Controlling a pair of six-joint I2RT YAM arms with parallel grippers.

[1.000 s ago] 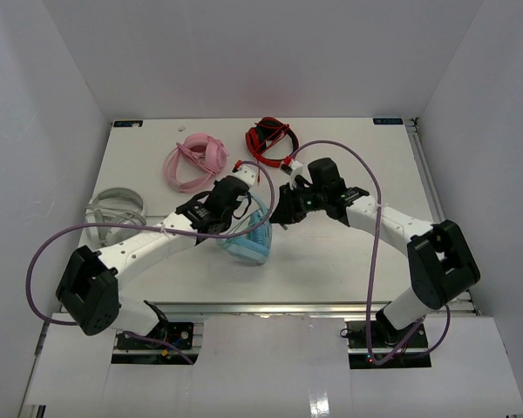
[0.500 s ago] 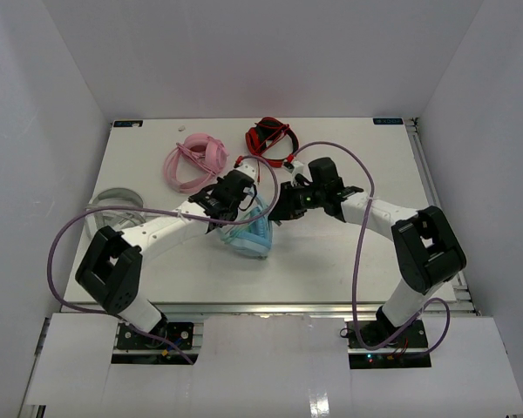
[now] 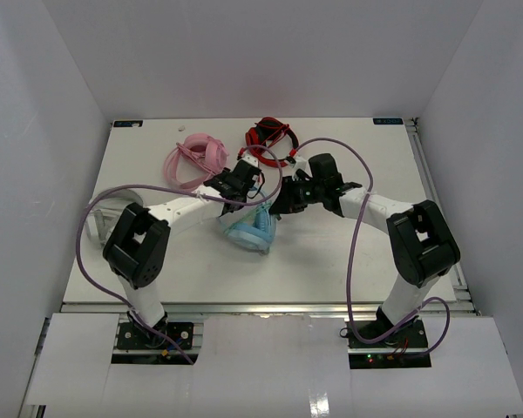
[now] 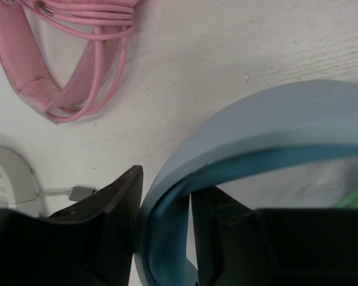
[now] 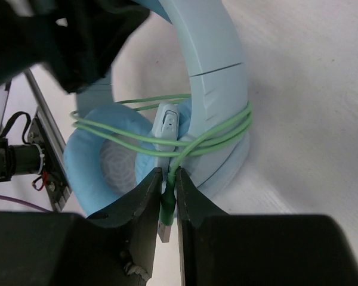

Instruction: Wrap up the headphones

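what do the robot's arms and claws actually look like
The left arm and the right arm both have white links joined by chunky black joint housings. A thin purple cable runs in loose loops from each base up along its arm. The left claw and the right claw each have two matte black, wedge-shaped fingers. I can't make out any markings.

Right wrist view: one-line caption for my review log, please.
The right claw pinches the plug end of the green cable, which loops around the light blue headphones.
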